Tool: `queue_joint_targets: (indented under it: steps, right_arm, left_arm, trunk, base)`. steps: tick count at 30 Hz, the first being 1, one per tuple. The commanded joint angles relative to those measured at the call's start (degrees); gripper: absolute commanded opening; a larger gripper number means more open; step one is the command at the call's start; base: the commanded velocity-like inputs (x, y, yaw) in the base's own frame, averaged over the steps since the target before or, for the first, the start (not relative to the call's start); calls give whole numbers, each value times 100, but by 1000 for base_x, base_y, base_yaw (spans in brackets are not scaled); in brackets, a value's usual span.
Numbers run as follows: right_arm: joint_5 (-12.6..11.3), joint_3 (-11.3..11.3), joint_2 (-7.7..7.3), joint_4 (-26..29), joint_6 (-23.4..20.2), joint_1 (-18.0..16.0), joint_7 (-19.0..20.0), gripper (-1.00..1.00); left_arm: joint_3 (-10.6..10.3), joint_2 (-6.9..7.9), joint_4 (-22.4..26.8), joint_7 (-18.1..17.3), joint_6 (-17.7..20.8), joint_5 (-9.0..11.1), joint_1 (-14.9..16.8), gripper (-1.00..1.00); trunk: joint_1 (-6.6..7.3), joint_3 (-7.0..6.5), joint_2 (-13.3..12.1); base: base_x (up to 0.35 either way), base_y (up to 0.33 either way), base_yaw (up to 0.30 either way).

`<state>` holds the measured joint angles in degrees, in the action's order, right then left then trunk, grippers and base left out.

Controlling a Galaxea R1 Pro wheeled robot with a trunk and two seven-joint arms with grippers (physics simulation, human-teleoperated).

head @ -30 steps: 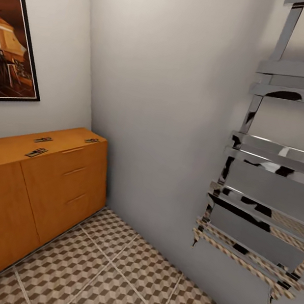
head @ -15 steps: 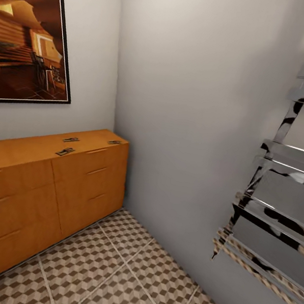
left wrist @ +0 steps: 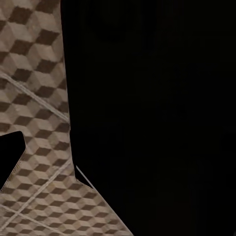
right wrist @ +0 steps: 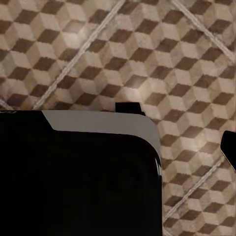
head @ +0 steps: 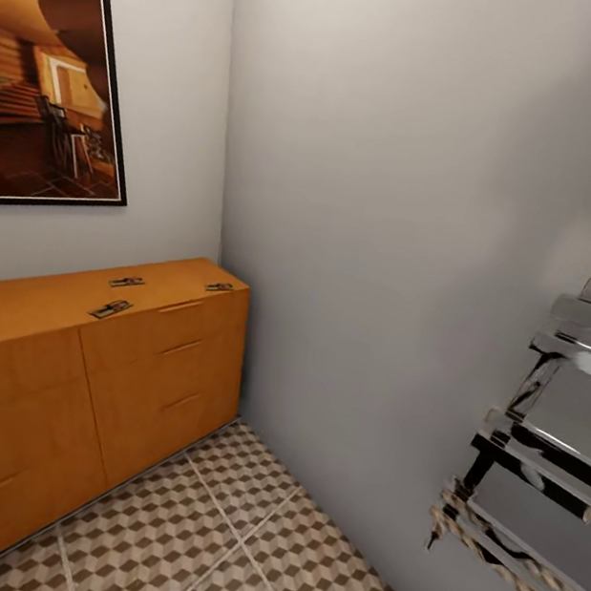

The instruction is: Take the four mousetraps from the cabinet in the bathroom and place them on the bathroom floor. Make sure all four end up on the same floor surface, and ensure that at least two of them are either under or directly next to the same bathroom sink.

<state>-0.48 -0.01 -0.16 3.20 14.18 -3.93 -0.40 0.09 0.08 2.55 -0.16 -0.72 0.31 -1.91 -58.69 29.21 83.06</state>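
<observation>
Three flat dark mousetraps (head: pixel 111 309) lie atop the smooth orange-brown wooden cabinet (head: pixel 76 383) above cube-patterned bathroom floor (head: pixel 240 557); claw states cannot be told

Looking down at the cube-pattern floor tiles (right wrist: pixel 147 54) with pale grout lines crossing diagonally, and a big black rounded-corner robot part (right wrist: pixel 78 177) covers the lower area.

You get soft, uneven, faintly shadowed light on the head view; chrome rack (head: pixel 553 428) glints; wrist views half blacked out.
</observation>
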Motion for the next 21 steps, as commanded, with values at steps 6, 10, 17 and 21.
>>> queue_joint_targets:
  steps: [6, 10, 17, 21]
  right_arm:
    - [37, 9, 1, -29, 4, -3, 3, 100]
    - [49, 10, -1, -94, 11, -3, 4, 100]
    - [55, 11, 7, -144, 14, -3, 5, 100]
    - [89, 48, -28, -117, -28, -36, 38, 100]
  left_arm:
    - [2, 0, 9, -2, -7, 4, -3, 100]
    - [7, 5, 9, 4, -7, 4, -3, 100]
    - [14, 15, 7, 7, -7, 12, -3, 100]
    - [-8, 50, 41, 54, 26, 46, 31, 100]
  trunk:
    - [-3, 4, 2]
    - [-3, 4, 2]
    - [-3, 4, 2]
    - [-3, 4, 2]
  base:
    - [337, 0, 0]
    - [337, 0, 0]
    - [336, 0, 0]
    - [252, 0, 0]
